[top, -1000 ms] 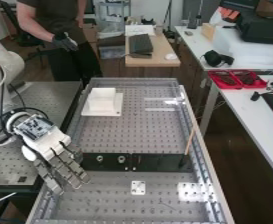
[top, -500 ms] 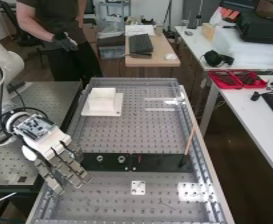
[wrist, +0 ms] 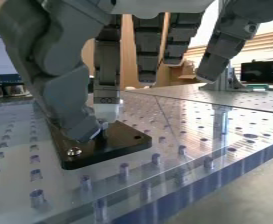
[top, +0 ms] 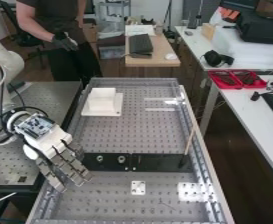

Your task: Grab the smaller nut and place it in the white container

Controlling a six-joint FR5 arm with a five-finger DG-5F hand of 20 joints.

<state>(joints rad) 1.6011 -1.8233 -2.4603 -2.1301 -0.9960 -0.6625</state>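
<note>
Surface (top: 113, 200): perforated, carrying a flat black bar (top: 160, 163). Smaller nut (wrist: 103, 124): apparently on the bar, close against the robot hand (top: 52, 142); whether gripped, cannot tell. White container (top: 101, 103): high view, one o'clock from the hand. Handling, presumed: light, rigid, sturdy, slippery; best held low across opposite outer sides.

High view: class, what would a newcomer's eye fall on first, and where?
First, the robot hand at left, beside the flat black bar. Next, the white container, farther up the bench, and the red trays on the side table at right.
</note>
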